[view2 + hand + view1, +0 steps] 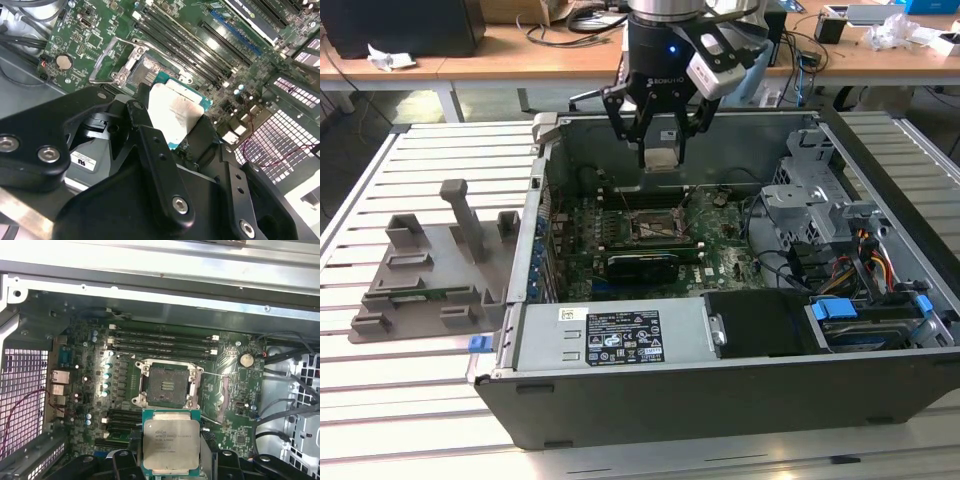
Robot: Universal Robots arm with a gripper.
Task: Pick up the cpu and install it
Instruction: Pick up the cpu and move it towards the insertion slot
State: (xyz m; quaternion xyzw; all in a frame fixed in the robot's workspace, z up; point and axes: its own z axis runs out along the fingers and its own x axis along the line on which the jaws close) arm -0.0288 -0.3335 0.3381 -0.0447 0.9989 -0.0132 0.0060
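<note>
We find the gripper (660,145) hanging above the open computer case (720,410), near the wall that sits at twelve o'clock in the exterior view. It is clamped on the cpu (662,158).

From the chip, the socket (655,225) lies at about six o'clock in that view, down on the motherboard (720,260) and well apart from it. The chip is in the air and touches nothing but the claw.

In the first wrist view the cpu (171,442) shows its grey metal top to the camera. Its edges run parallel to those of the socket (167,385), so we judge the two squared up. The socket looks empty, and its hinged bracket (121,76) is swung aside.

In the second wrist view the black fingers (142,130) press on two opposite edges of the cpu (175,112). The jaws are drawn in just to the chip's width and hold nothing else.
</note>
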